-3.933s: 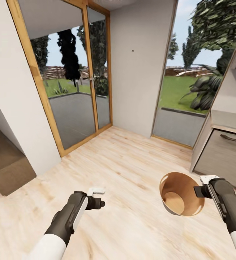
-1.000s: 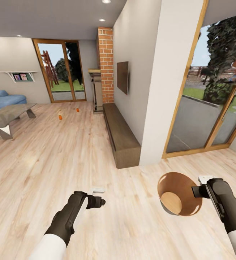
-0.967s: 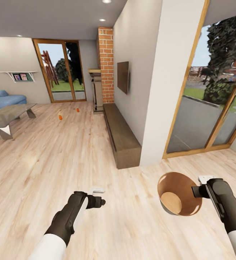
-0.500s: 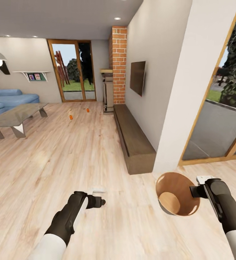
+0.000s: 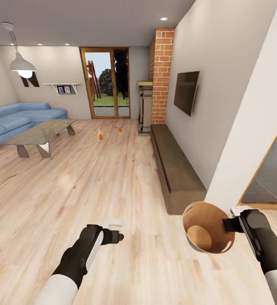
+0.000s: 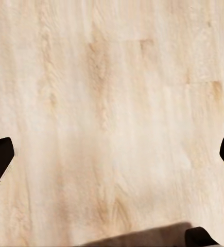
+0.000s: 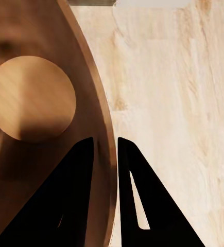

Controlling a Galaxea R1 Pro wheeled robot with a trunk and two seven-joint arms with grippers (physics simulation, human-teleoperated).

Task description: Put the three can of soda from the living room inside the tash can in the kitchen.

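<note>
Carrying the tash can [image 5: 209, 234] by its rim, the right gripper [image 5: 229, 224] pinches the wall between its two fingers, one inside and one outside. The left gripper [image 5: 118, 236] is empty, with fingers spread wide over the wood floor [image 5: 91, 186]. Two soda cans [image 5: 100, 137] stand far ahead on the floor, near the glass coffee table [image 5: 40, 133]. I judge the robot is on its way to them; next it should drive closer.

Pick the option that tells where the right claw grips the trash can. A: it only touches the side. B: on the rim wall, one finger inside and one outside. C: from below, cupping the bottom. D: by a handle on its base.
B: in the right wrist view the right claw straddles the trash can, with one finger inside the wall and the other outside.
</note>
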